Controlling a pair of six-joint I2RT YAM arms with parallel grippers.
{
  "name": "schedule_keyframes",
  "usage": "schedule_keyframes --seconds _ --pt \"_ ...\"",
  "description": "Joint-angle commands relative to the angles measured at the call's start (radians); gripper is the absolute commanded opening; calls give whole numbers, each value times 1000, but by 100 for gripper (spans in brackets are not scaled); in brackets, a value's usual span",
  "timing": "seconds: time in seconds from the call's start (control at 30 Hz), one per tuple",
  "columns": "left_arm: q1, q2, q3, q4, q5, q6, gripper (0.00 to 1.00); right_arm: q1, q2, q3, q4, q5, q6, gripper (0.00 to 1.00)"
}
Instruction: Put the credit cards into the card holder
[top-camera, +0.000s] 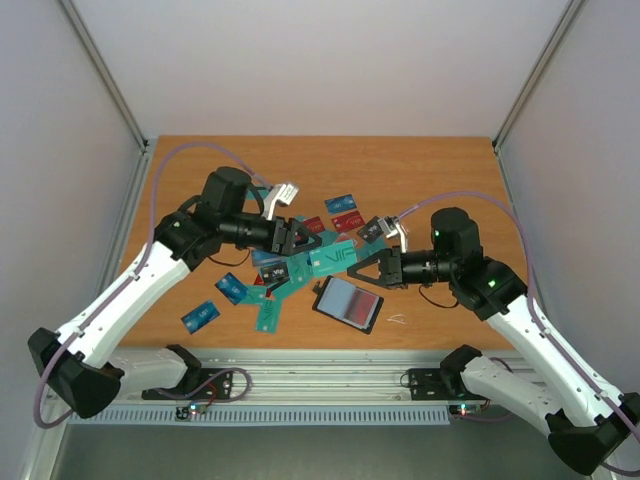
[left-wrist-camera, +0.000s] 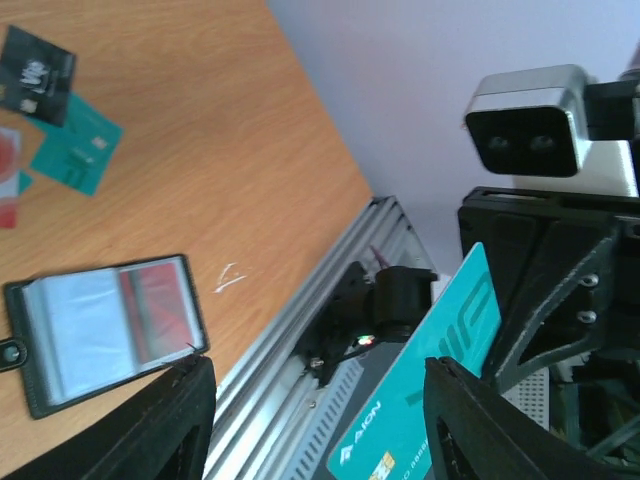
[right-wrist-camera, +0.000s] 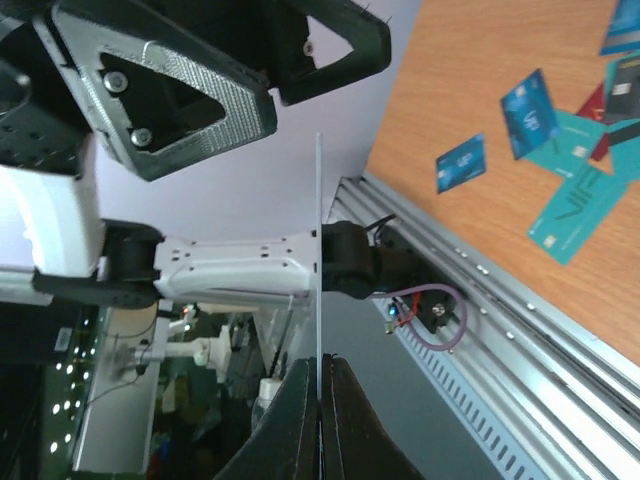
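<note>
Pinching a teal credit card (top-camera: 335, 258) at one end, my right gripper (top-camera: 384, 266) is holding it raised above the wooden table (top-camera: 450, 180), fingers closed flat on it. In the right wrist view that card (right-wrist-camera: 319, 250) is showing edge-on as a thin line rising from my clamped right gripper (right-wrist-camera: 320, 362). My left gripper (top-camera: 303, 238) is facing it with its jaws spread apart, and the card's free end (left-wrist-camera: 430, 380) is sitting just outside the gap of the left gripper (left-wrist-camera: 320, 365), gripped by neither finger. The black card holder (top-camera: 348, 303) is lying open on the table below, just beside my right gripper, a red card showing in its pocket (left-wrist-camera: 100, 330). Loose cards (top-camera: 200, 316) are lying scattered near my left arm.
</note>
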Motion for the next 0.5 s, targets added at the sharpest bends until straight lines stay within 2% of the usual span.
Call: schedule_keyframes --seconds 0.0,0.17,0.33,0.47 --pt "12 -51 -12 114 141 -37 55 -9 -5 51 -4 -109 -19 1" --pt "13 -79 -54 170 212 -86 41 -10 9 69 32 -148 1 1" --pt "13 -106 -134 359 313 -220 31 -9 32 91 37 -169 -2 1" --pt "12 -109 -143 364 339 -242 22 -10 48 110 35 -183 -9 1"
